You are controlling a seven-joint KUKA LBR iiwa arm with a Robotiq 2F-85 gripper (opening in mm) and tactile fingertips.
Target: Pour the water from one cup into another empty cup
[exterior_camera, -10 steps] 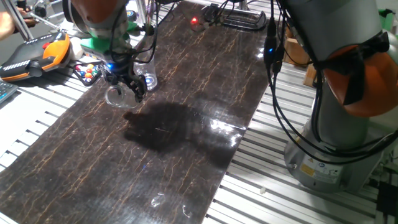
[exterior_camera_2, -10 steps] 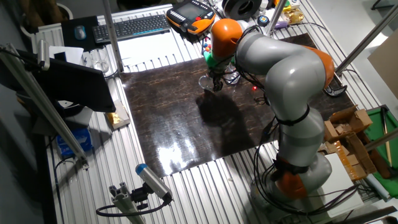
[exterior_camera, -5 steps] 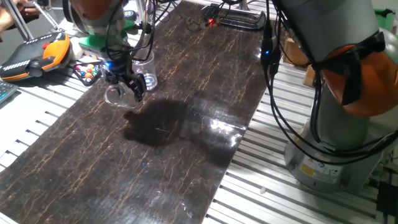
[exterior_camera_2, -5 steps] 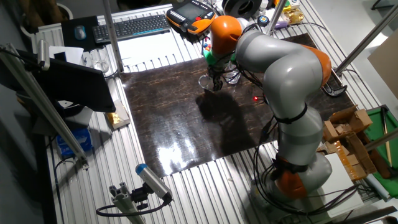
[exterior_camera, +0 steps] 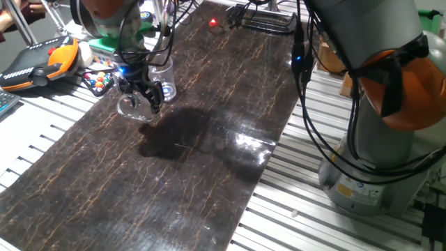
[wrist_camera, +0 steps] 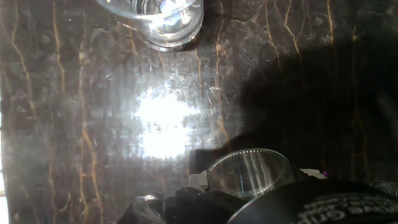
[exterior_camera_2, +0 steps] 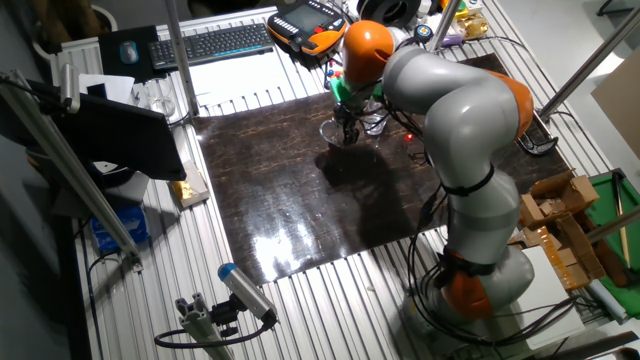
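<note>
so the gripper [exterior_camera: 139, 96] looks clamped on the squat glass [exterior_camera: 130, 107], with the taller cup [exterior_camera: 162, 80] just beside it.

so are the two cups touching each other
Apart. The hand view shows a wide stretch of bare table between the near cup and the far cup.

dark marbled mat [exterior_camera: 181, 160] covers slatted table [exterior_camera: 42, 132] | orange-black pendant [exterior_camera: 38, 59] on table left of mat | keyboard [exterior_camera_2: 205, 42] at far edge | coloured beads [exterior_camera: 100, 80] beside mat | black monitor [exterior_camera_2: 130, 140] near left side
</note>
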